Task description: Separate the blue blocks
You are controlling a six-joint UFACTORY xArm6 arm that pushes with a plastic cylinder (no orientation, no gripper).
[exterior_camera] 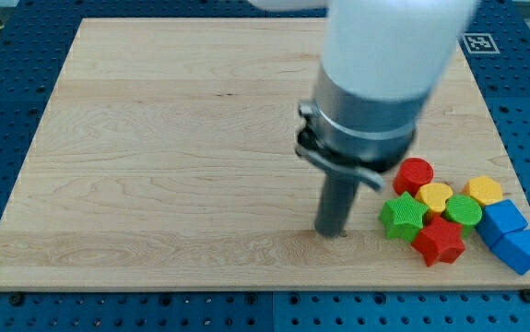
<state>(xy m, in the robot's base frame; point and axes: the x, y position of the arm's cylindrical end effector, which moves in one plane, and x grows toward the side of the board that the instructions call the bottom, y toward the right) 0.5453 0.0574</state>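
Observation:
Two blue blocks lie touching at the view's lower right: a blue cube-like block (pixel 503 219) and below it a blue wedge-like block (pixel 522 249) at the board's corner. My tip (pixel 331 232) rests on the board to the left of the cluster, about a block's width left of the green star block (pixel 402 217). The blue blocks are on the far side of the cluster from my tip.
Packed beside the blue blocks are a red cylinder (pixel 414 173), a yellow heart-like block (pixel 435 195), a green round block (pixel 464 211), a red star block (pixel 440 241) and a yellow hexagon-like block (pixel 483 191). The wooden board (pixel 172 138) sits on a blue perforated table.

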